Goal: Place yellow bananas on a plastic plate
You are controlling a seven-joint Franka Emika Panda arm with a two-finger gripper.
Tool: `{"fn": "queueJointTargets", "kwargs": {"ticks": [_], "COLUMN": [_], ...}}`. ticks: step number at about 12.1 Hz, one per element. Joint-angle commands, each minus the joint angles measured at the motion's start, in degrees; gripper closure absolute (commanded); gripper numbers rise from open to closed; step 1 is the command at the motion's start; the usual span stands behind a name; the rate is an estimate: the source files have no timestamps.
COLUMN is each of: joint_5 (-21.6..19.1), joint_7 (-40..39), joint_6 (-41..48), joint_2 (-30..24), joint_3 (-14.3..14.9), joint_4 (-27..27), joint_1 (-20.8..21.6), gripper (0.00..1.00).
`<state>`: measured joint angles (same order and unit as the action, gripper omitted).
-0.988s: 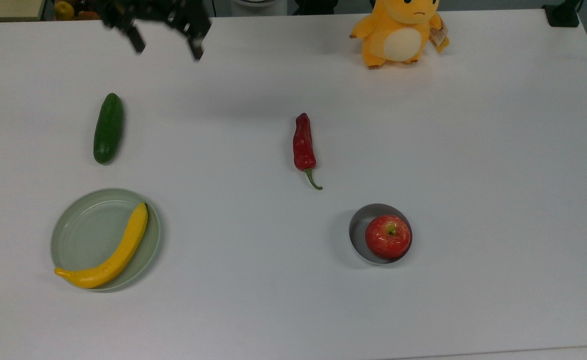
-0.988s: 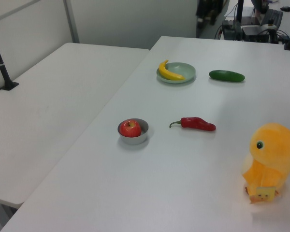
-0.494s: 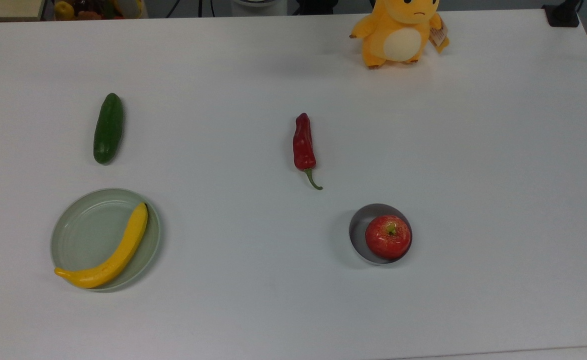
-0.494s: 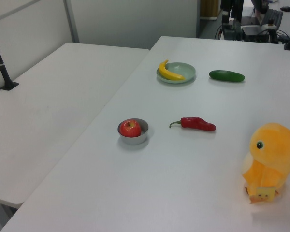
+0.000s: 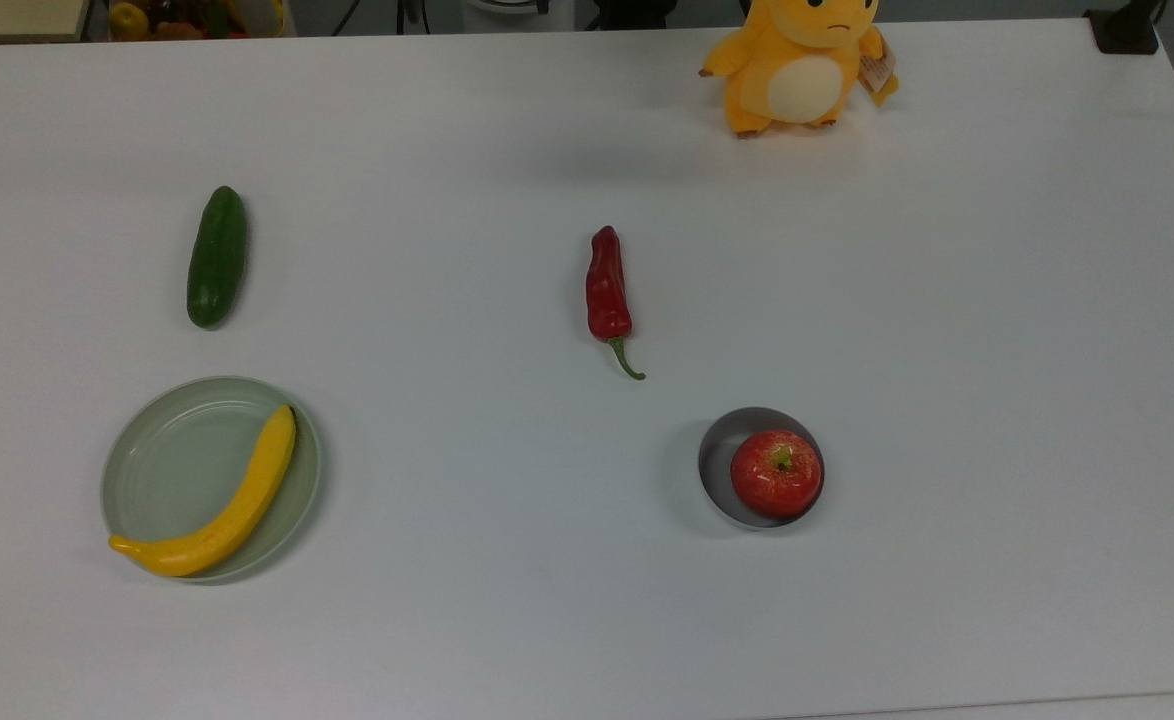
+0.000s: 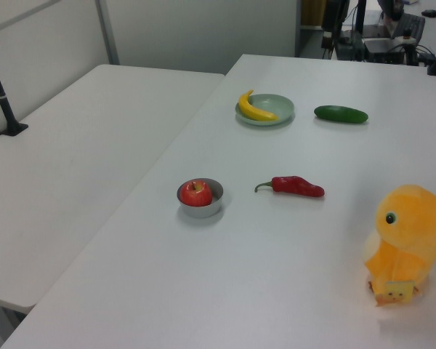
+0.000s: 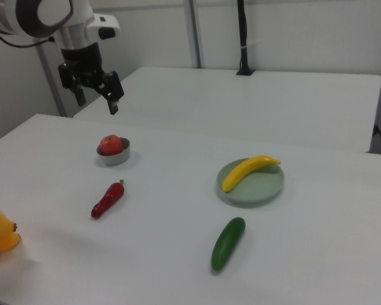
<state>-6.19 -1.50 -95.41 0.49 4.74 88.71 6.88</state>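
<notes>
End effector (image 7: 96, 100): raised high above the desk (image 5: 947, 330) in the right view, well apart from all items; fingers spread, nothing held.

Desk: white, level, carrying all items.

Plush (image 5: 800, 62): orange, upright at the top view's far edge.

Plate (image 5: 162, 460): mint green, near the top view's lower left. Banana (image 5: 232, 505) lying inside along the rim, stem end overhanging the edge toward the top view's lower left. Judged: placement complete.

Cucumber (image 5: 217, 256): just beyond plate. Chili (image 5: 608, 290): mid-desk. Apple (image 5: 776, 473): seated in grey dish (image 5: 719, 455).

Risk, judged: overhang leaves banana liable to roll or tip off if plate is nudged or desk jolted. Any return sweep low over the plate could dislodge it.
</notes>
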Motion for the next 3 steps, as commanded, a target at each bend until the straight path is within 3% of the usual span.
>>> {"fn": "queueJointTargets", "kwargs": {"ticks": [1, 3], "joint_5": [0.74, 0.74], "joint_7": [-2.80, -2.45], "joint_6": [-2.59, -2.50], "joint_2": [-0.49, -0.58], "joint_3": [0.80, 0.71], "joint_4": [1.99, 1.99], "joint_1": [-0.11, -0.12], "gripper": [0.00, 0.00]}}
